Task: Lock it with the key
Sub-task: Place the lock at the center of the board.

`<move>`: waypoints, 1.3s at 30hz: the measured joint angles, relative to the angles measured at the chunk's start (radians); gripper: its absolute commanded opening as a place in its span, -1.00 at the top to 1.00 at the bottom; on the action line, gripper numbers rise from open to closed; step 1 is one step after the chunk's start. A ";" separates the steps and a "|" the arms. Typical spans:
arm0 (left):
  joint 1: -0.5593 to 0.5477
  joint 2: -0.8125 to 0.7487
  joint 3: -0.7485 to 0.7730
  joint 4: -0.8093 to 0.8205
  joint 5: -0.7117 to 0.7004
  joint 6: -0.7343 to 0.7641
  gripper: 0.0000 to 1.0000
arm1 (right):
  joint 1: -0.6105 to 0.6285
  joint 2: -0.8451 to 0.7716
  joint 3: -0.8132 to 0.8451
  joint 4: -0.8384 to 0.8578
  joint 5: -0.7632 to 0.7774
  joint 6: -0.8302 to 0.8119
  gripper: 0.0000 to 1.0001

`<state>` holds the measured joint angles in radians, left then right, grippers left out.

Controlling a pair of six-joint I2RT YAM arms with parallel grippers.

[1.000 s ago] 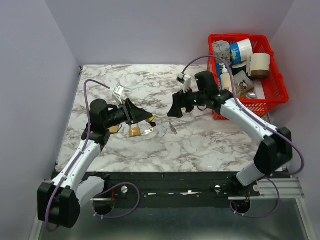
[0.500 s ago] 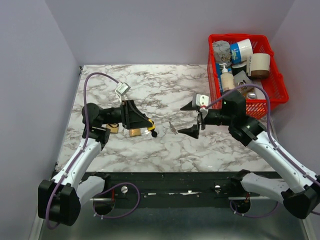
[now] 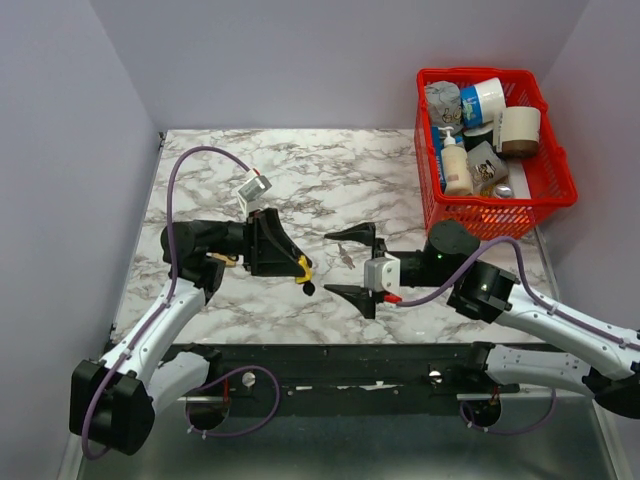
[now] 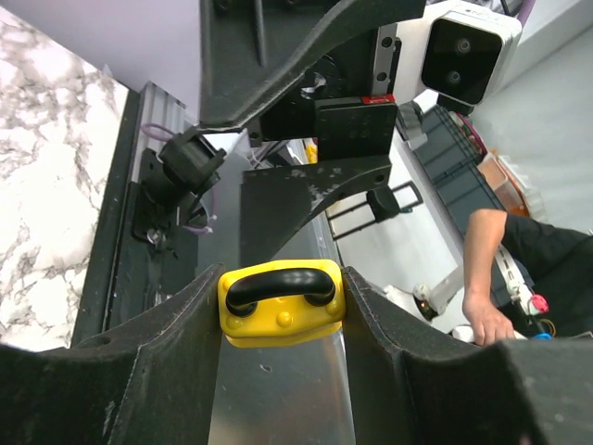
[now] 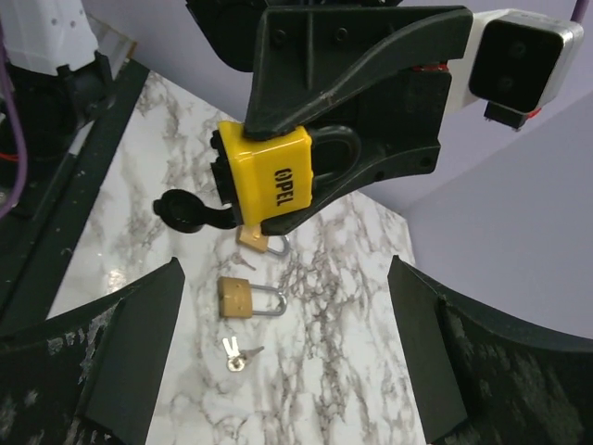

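the top view shows the whole scene: the left gripper (image 3: 298, 268) clamped on a yellow padlock (image 3: 300, 266) above the marble table (image 3: 420, 290), and the right gripper (image 3: 330, 263) just beside it, fingers spread wide with nothing between them. a red basket (image 3: 545, 195) stands at the far right.

only the right wrist view shows the lock's side: a yellow body (image 5: 269, 176) with black lettering, a black shackle (image 5: 335, 148), and a black keyhole cap at the body's lower corner. whether a key sits in the keyhole cannot be told. on the table below lie two brass padlocks (image 5: 246, 298) and small keys (image 5: 235, 355).

the left wrist view shows the lock end-on, the shackle arching across the yellow.

the lock's long axis runs along the left fingers, shackle back toward the left wrist, body end toward the right gripper.
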<state>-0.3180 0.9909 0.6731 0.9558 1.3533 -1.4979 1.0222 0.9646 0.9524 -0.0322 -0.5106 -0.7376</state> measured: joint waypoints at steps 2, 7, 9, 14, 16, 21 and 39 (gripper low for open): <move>-0.006 0.000 0.000 0.001 0.005 -0.002 1.00 | 0.020 0.018 0.000 0.021 0.027 -0.035 -0.99; -0.017 0.003 0.007 0.002 0.011 -0.008 1.00 | 0.052 0.048 0.000 0.031 0.042 -0.111 -1.00; -0.018 0.005 0.008 0.006 0.011 -0.011 1.00 | 0.057 0.050 0.000 0.031 0.042 -0.132 -0.99; -0.018 0.012 0.008 0.008 0.011 -0.011 1.00 | 0.085 0.056 0.006 0.030 0.043 -0.154 -1.00; -0.021 0.016 0.008 0.009 0.011 -0.013 1.00 | 0.096 0.067 0.016 0.031 0.043 -0.154 -1.00; -0.027 0.025 0.019 0.010 0.011 -0.015 1.00 | 0.109 0.093 0.027 0.031 0.045 -0.152 -0.99; -0.040 0.029 0.026 0.016 0.012 -0.015 1.00 | 0.122 0.109 0.027 0.045 0.070 -0.145 -0.40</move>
<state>-0.3584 1.0195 0.6994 0.9718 1.3651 -1.5127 1.1446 1.0733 0.9791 0.0124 -0.4404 -0.8829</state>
